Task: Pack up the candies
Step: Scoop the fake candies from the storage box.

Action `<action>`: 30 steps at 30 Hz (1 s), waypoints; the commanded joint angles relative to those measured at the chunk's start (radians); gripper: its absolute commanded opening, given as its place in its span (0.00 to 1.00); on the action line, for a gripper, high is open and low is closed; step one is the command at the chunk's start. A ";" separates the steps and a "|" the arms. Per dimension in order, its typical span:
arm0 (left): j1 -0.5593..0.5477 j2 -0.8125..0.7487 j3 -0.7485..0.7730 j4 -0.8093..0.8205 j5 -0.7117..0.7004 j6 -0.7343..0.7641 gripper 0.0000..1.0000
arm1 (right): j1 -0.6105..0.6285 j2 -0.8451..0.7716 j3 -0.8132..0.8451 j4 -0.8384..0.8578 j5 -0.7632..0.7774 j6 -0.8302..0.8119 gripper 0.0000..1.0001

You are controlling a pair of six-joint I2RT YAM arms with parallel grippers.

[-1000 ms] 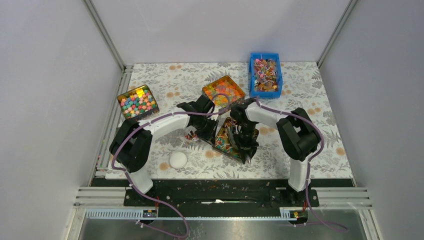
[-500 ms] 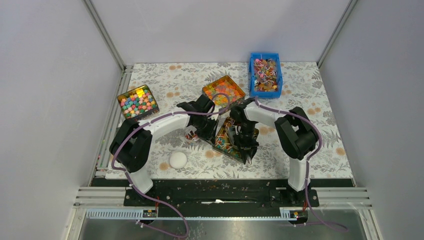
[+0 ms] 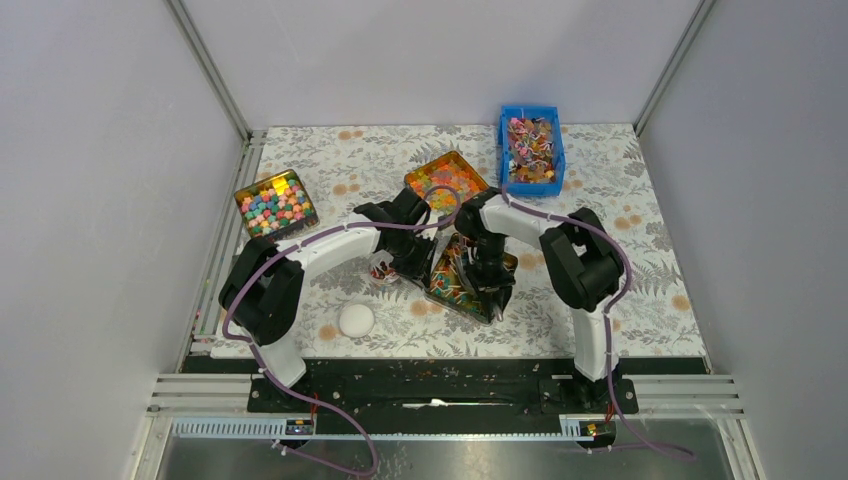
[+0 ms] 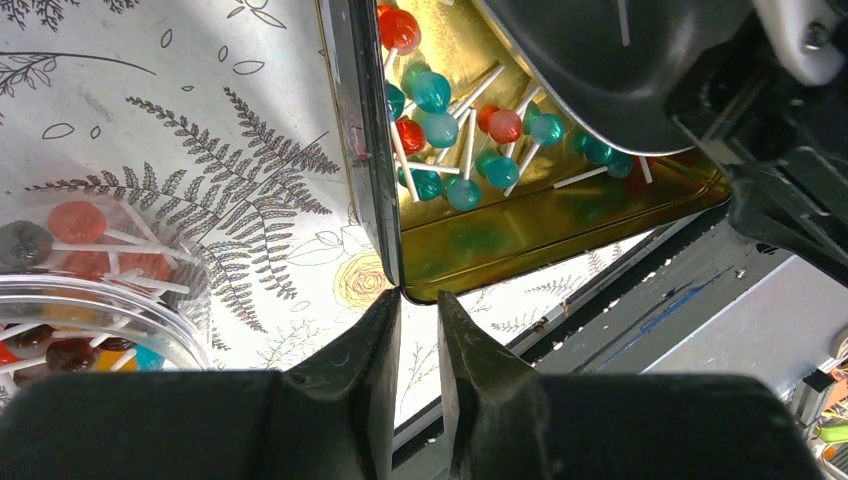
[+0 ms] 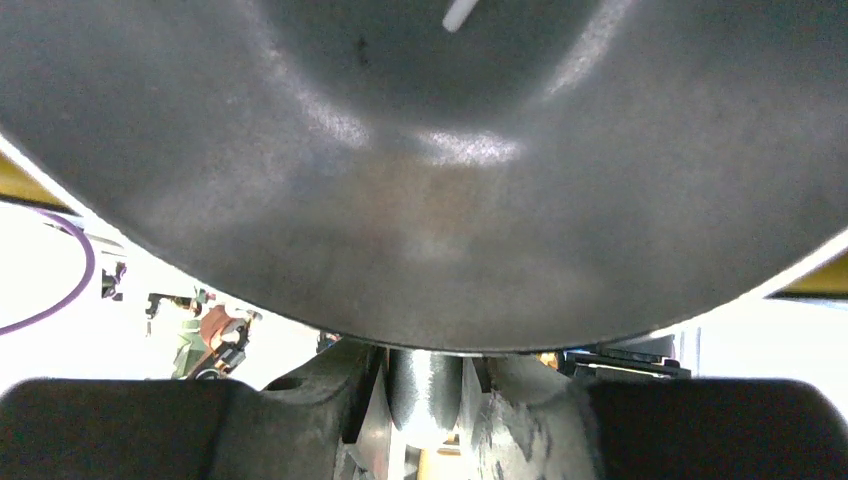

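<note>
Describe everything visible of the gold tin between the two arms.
The gold tin is a shallow tray, shiny gold inside and dark outside, metal by its look. It sits mid-table, looking tipped, with one corner pinched by the left pincer. Teal and red lollipops with white sticks lie inside; the floor near the held corner is bare. A grey scoop in the right pincer overhangs it.

Your fern-print table (image 3: 620, 200) is carrying a fair bit. There's a blue bin (image 3: 504, 150) of candies (image 3: 530, 150) at the far right, an orange-sweets tin (image 3: 430, 165) mid-back and a cube-sweets tin (image 3: 244, 217) on the left. You've also got a tilted gold tin (image 3: 455, 285) dead centre, a clear cup (image 3: 381, 271) just left of it, and a white round lid (image 3: 356, 320) near the front left.
</note>
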 commanded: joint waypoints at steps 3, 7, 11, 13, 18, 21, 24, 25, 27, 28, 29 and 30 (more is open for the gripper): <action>-0.006 -0.020 0.048 0.011 0.000 0.013 0.18 | -0.007 0.116 0.118 -0.075 -0.023 -0.050 0.00; -0.006 -0.024 0.047 0.011 0.001 0.013 0.18 | -0.005 0.164 0.185 -0.085 -0.007 -0.058 0.00; -0.008 -0.029 0.045 0.011 -0.004 0.013 0.18 | -0.004 0.186 0.230 -0.065 0.007 -0.053 0.00; -0.008 -0.030 0.045 0.011 -0.003 0.011 0.18 | -0.003 0.176 0.228 -0.028 0.028 -0.044 0.00; -0.007 -0.029 0.042 0.013 0.001 0.004 0.17 | -0.003 0.080 0.104 0.161 0.057 -0.024 0.00; -0.006 -0.037 0.030 0.025 0.004 -0.007 0.17 | -0.002 0.004 -0.005 0.284 0.094 0.006 0.00; -0.006 -0.044 0.017 0.036 0.010 -0.018 0.17 | -0.002 -0.063 -0.103 0.396 0.124 0.035 0.00; -0.006 -0.045 0.014 0.039 0.012 -0.020 0.17 | -0.003 -0.079 -0.128 0.427 0.127 0.040 0.00; -0.006 -0.049 0.009 0.043 0.015 -0.024 0.18 | -0.002 -0.100 -0.162 0.468 0.133 0.044 0.00; -0.006 -0.049 0.007 0.044 0.016 -0.026 0.17 | -0.003 -0.104 -0.168 0.478 0.137 0.044 0.00; -0.006 -0.051 0.006 0.046 0.015 -0.027 0.17 | -0.003 -0.107 -0.173 0.487 0.137 0.039 0.00; -0.006 -0.054 0.005 0.047 0.015 -0.029 0.17 | -0.002 -0.111 -0.180 0.497 0.137 0.036 0.00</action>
